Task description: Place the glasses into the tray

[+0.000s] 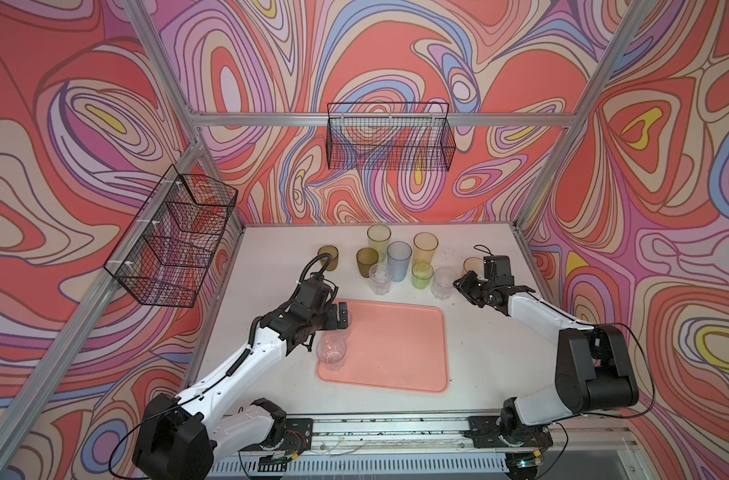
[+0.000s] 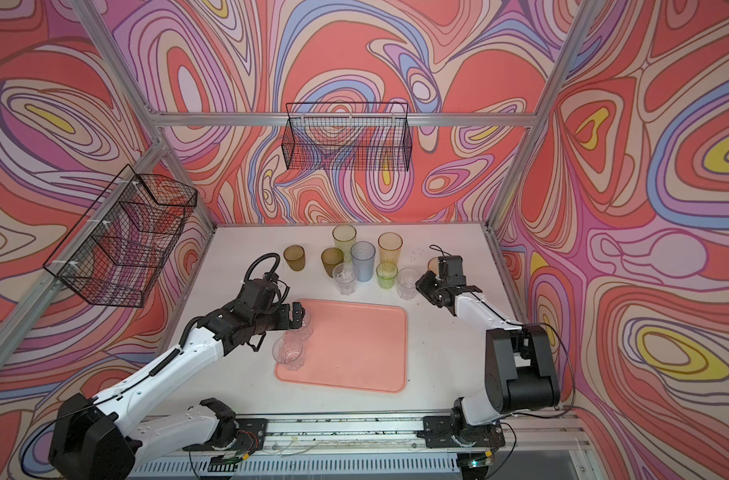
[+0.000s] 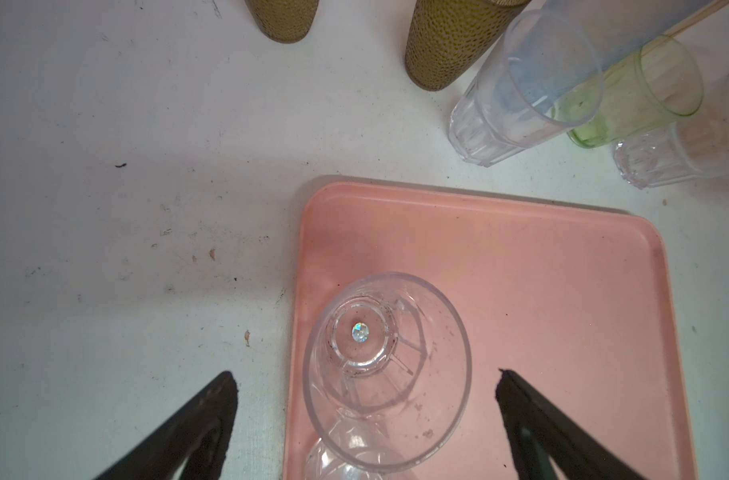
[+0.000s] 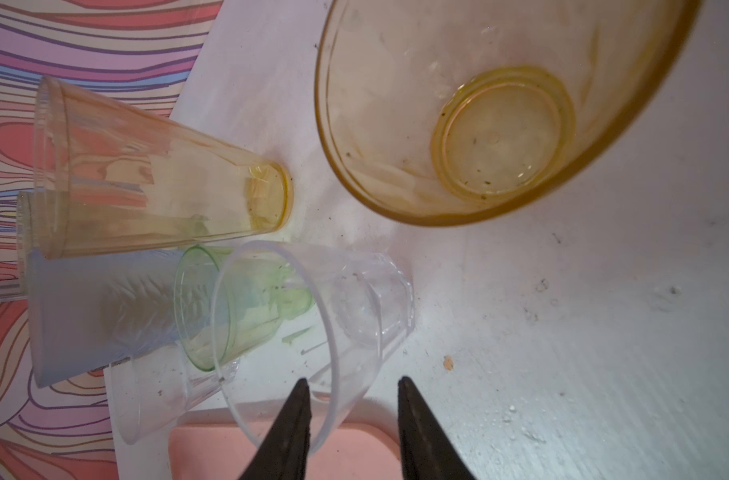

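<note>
One white desk (image 1: 487, 340) carries it all. On it the salmon tray (image 1: 400, 357) lies under the left hand (image 3: 367, 380) and near the right hand (image 4: 354, 386). In the tray a clear glass (image 3: 385, 365) stands between the left hand's wide-spread fingers (touched by neither), with a second clear glass (image 1: 332, 353) just behind it, toward the wrist. Nine more glasses (image 1: 398, 259) stand off the tray, ahead of both hands. The right hand's fingers sit partly apart over the rim of a third clear glass (image 4: 354, 299), clamped on nothing. An amber glass (image 4: 499, 124) stands just beyond.
</note>
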